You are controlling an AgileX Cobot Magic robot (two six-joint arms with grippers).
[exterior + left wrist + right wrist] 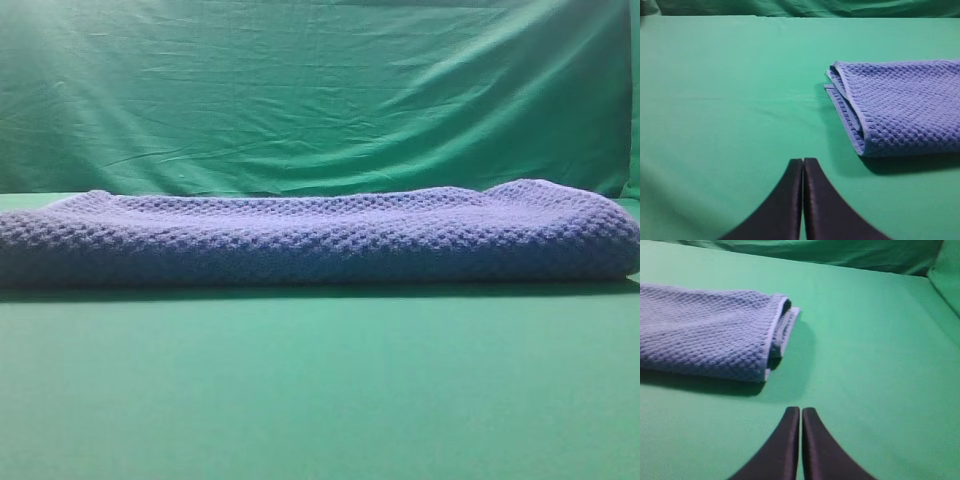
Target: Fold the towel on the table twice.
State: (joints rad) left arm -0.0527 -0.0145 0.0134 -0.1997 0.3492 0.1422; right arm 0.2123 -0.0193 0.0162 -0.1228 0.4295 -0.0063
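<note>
A thick blue-grey waffle-textured towel (320, 235) is seen lying as a long, layered band across the flat bright-green table (320, 400), in front of a wrinkled green backdrop cloth (300, 90). At both short ends stacked layers with pale edges are visible, so the folding is judged done or nearly done. The black left gripper (803, 165) and the black right gripper (801, 412) are clenched on nothing, above bare table and apart from the towel. If another fold is wanted, an end would have to be grasped and carried over.
</note>
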